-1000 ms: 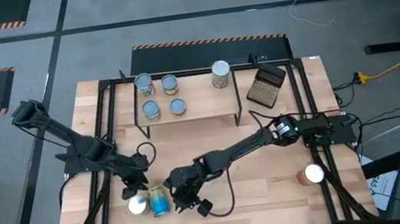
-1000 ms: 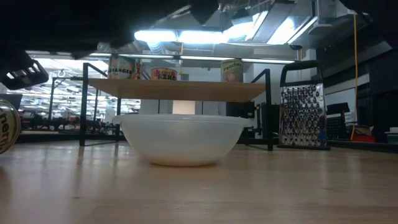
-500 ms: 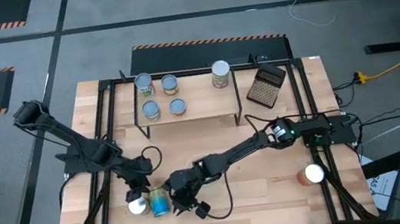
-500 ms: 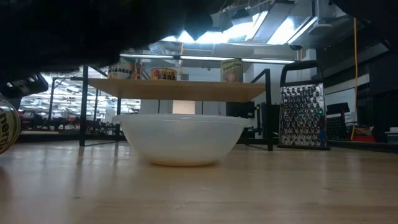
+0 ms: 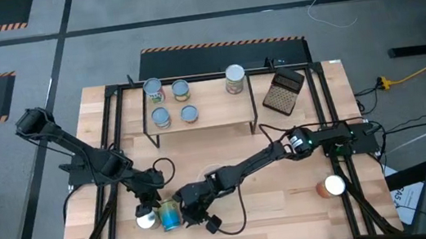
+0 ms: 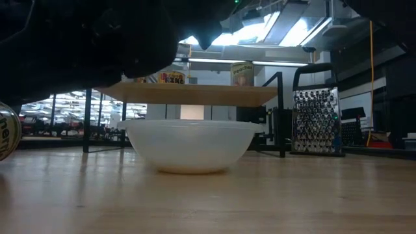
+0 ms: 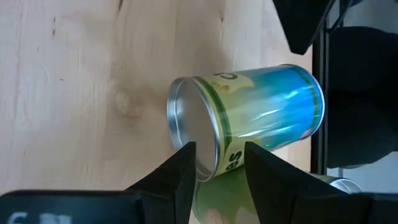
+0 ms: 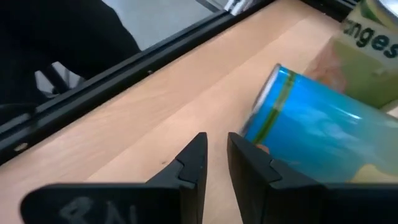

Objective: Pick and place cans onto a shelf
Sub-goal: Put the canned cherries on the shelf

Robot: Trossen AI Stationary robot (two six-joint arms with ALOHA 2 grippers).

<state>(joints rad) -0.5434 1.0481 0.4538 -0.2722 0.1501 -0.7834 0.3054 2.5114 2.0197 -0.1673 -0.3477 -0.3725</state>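
Note:
A blue-green can [image 5: 169,215] lies on its side near the table's front left; it also shows in the left wrist view [image 7: 261,115] and the right wrist view [image 8: 323,134]. A white-topped can [image 5: 145,221] with a green label [image 7: 219,180] stands beside it. My left gripper [image 5: 148,204] [image 7: 221,163] is open just above these two cans. My right gripper [image 5: 194,211] [image 8: 216,155] is shut to a narrow gap at the blue-green can's end. Several cans [image 5: 180,89] stand on the wooden shelf [image 5: 211,101]. One red-orange can [image 5: 332,185] stands at the front right. My right gripper comes in low from the table's right. The outer side of one finger [image 8: 245,158] is at the rim of the blue-green can's end [image 8: 264,134]. I cannot tell whether it touches. The can lies on its side on the table.
A clear bowl [image 6: 188,144] stands mid-table under my right arm. A dark grater [image 5: 284,92] [image 6: 317,121] stands right of the shelf. Black frame rails [image 5: 110,149] run along the table's sides.
My left gripper has gone a little toward the table's front edge, closer to the blue-green can. My right gripper has edged toward the left, against the same can. Both cans have stayed where they were.

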